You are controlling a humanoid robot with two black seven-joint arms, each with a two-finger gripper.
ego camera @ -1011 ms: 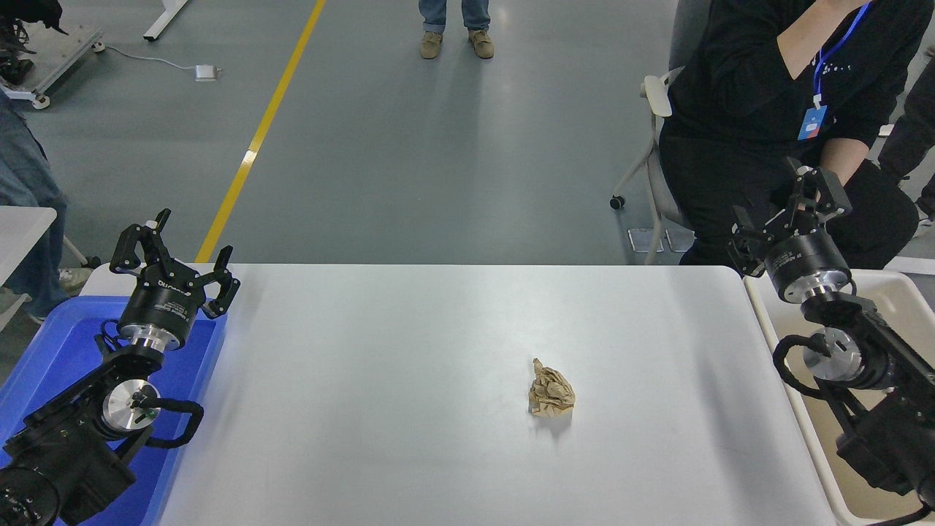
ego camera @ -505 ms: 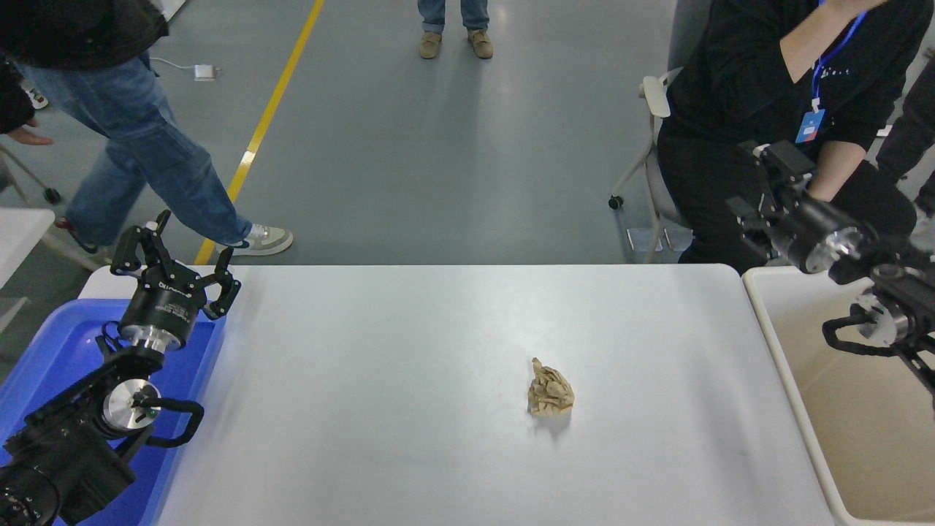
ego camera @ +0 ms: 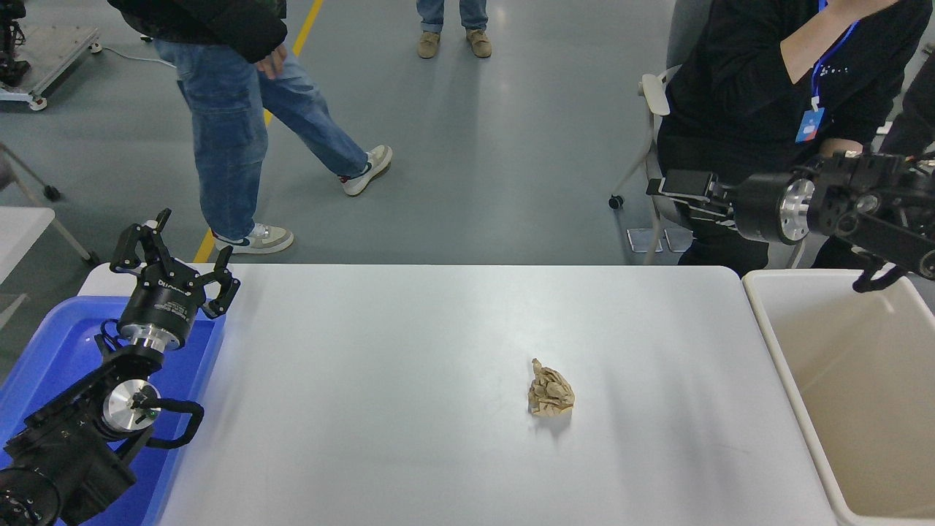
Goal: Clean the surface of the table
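while the paper wad (ego camera: pixel 551 389) sits alone on the table (ego camera: pixel 409 409) — right gripper (ego camera: pixel 668 191) raised beyond the far edge, empty, opening unclear; left gripper (ego camera: pixel 175 252) parked, spread.

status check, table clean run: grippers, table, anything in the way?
Left gripper open, parked over blue tray. Right gripper raised beyond the far edge, jaws unclear. Crumpled brown paper on the table surface. Path clear.
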